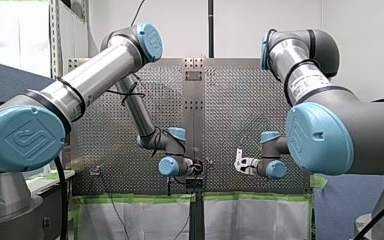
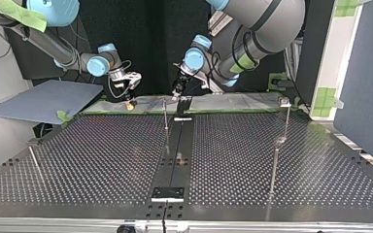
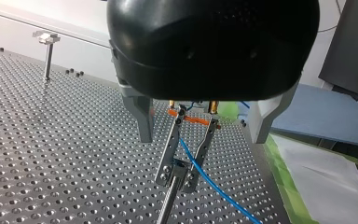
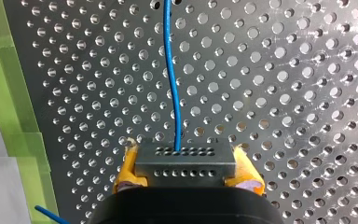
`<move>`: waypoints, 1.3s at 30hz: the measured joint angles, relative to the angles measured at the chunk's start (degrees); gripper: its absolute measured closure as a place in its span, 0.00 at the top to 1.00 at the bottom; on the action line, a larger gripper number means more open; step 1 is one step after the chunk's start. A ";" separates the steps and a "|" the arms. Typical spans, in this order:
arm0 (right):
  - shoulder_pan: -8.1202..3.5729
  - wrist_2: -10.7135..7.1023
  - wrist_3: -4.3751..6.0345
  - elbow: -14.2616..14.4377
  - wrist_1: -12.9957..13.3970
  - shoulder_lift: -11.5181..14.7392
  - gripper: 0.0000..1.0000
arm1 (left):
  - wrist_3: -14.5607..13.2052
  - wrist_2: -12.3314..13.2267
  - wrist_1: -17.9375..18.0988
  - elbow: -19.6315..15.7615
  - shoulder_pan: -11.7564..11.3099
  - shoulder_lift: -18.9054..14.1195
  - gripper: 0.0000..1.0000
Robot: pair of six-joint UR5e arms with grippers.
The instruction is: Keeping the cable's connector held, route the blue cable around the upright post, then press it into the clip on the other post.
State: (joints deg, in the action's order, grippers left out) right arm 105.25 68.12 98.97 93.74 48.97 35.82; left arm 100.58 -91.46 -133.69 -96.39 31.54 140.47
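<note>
Cable (image 4: pixel 170 70): blue, running toward 12 o'clock from the connector (image 4: pixel 185 161).
Connector: we clamp it in our right gripper's (image 4: pixel 186 170) yellow pads (image 4: pixel 127 170), anchoring that end.
Left gripper (image 3: pixel 178 181): fingers (image 3: pixel 171 149) wide apart, loosely straddling the cable to steer it round the post (image 3: pixel 167 207).
Clip post (image 3: pixel 48 49): 10 o'clock, well apart.

- Front view: behind and above our shoulders, facing forward over the silver perforated metal table (image 1: pixel 130 145). It is distant, and our arms (image 1: pixel 95 70) enter from either side.
- Top view: high across the table, facing back at us. Our arms drop from its upper edge, sides crossed.
- Left wrist view: close, along our left gripper (image 3: pixel 177 179), black with metal fingers, raking low over the holes.
- Right wrist view: closest, nearly square-on to the table, past our right gripper (image 4: pixel 185 170), whose yellow pads clamp the grey perforated block connector (image 4: pixel 205 163).
- Shared: the table in all four; the thin blue cable (image 4: pixel 169 70) in both wrist views.
</note>
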 joint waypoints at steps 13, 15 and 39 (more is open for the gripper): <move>-0.08 -0.02 -0.07 -0.01 0.00 0.00 0.00 | -3.45 0.34 -4.65 0.00 -0.56 -0.20 1.00; -0.19 0.00 -0.07 0.00 0.00 0.00 0.00 | -4.39 0.78 -5.80 -0.18 -0.68 -0.60 1.00; -0.34 0.21 0.32 0.00 -0.52 0.00 0.00 | 4.04 -10.37 -2.84 -13.70 -0.51 -14.48 1.00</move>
State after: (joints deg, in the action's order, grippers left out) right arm 104.91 68.33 99.29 93.74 48.44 35.83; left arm 104.62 -101.84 -136.53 -110.09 31.03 126.00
